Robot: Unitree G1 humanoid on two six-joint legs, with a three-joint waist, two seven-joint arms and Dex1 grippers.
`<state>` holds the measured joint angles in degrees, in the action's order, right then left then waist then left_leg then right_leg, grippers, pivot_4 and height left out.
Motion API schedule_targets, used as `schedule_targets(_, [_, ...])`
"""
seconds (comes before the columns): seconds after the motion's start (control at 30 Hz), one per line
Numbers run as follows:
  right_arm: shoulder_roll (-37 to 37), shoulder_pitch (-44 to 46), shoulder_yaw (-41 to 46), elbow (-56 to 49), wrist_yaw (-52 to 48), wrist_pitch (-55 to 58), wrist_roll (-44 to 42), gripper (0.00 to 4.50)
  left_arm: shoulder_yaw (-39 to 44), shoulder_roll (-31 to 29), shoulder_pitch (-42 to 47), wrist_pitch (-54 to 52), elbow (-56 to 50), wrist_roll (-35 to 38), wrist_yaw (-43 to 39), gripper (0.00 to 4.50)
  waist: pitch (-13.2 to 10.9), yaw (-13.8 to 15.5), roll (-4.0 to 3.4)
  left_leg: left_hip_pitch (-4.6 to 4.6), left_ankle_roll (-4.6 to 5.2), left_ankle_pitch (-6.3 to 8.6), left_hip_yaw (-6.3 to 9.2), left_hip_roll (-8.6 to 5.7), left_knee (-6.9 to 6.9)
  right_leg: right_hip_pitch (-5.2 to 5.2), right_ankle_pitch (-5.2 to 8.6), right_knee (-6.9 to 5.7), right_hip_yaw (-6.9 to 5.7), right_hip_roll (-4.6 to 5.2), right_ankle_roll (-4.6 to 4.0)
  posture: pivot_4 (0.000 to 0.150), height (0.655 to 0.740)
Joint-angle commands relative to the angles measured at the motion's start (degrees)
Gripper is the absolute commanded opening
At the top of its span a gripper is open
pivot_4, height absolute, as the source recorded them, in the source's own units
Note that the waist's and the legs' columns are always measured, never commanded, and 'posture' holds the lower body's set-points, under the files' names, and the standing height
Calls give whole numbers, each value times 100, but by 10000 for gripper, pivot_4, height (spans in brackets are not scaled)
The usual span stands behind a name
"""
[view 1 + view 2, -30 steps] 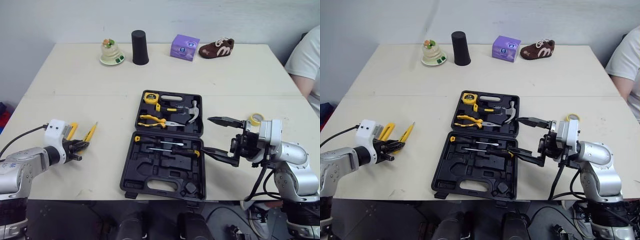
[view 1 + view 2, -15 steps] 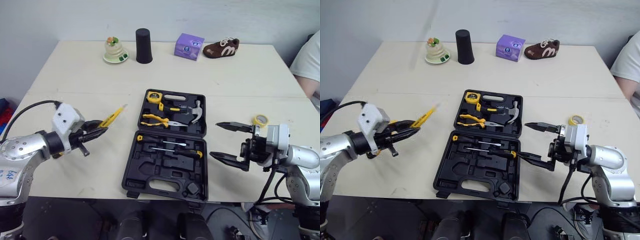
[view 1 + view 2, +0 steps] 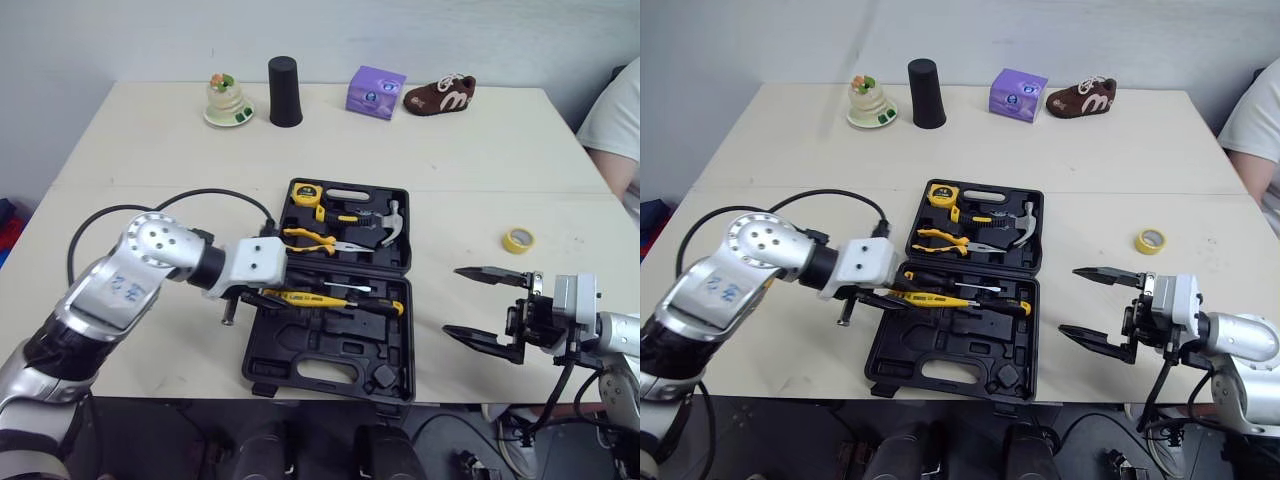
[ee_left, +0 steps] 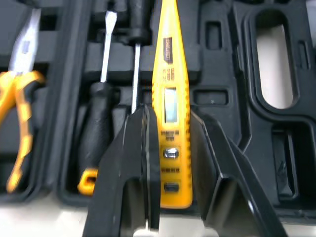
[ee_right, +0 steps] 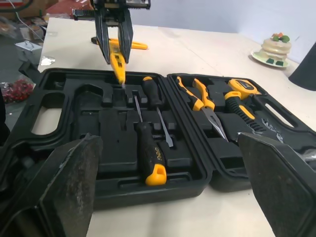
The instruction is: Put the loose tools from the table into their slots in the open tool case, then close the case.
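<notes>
Right of the tool case (image 3: pixel 300 345), close to the table's front edge, the right gripper (image 3: pixel 452 300) hangs with its two fingers spread wide and nothing between them. Over the near half of the case, the left gripper (image 4: pixel 170 116) is squeezed tight on a yellow tester pen (image 3: pixel 315 298). The pen's tip points across the case, just above the two screwdrivers (image 5: pixel 148 153) that already lie in their slots. The pen does not look set down yet, so this step is only partly done. Several slots in the near half are empty. Lying in the far half of the case are the pliers (image 3: pixel 310 240), the tape measure (image 3: pixel 302 195) and the hammer (image 3: pixel 388 222). A roll of yellow tape (image 3: pixel 518 239) sits on the table well to the right of the case. Another yellow tool (image 5: pixel 133 46) lies on the table just past the case's left side. Both likely need putting away too. The case lies wide open, so closing it comes last. The job looks about halfway done. Far behind the case stand a black cup (image 3: pixel 284 92), a purple box (image 3: pixel 375 92) and a brown shoe (image 3: pixel 438 95).
</notes>
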<state>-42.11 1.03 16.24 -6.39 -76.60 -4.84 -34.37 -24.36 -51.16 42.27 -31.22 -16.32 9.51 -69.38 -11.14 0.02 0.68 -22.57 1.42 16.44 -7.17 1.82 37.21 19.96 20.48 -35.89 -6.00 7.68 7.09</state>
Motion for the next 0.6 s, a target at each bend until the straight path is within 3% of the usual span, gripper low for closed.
schedule_targets(0.03, [29,-173,116,-396,108,-26,-102,45000,-473,125,405,-127,137,-582,-187,4961,-1,13,1,0,0,-1,1,1,2,0,0,0,0,-1,0,1500,7400])
schedule_targets(0.37, [32,-433,57,-1244,685,367,-175,45000,-815,444,632,-419,322,-1335,-147,4960,-2,30,2,-8,2,-3,9,3,16,0,0,-6,0,2,0,1500,7400])
schedule_targets(0.6, [34,-198,-61,-1345,878,565,-149,45000,-799,646,560,-489,249,-1421,-201,4960,-2,87,2,-8,4,-3,16,2,32,-4,0,-1,1,6,0,1500,7400])
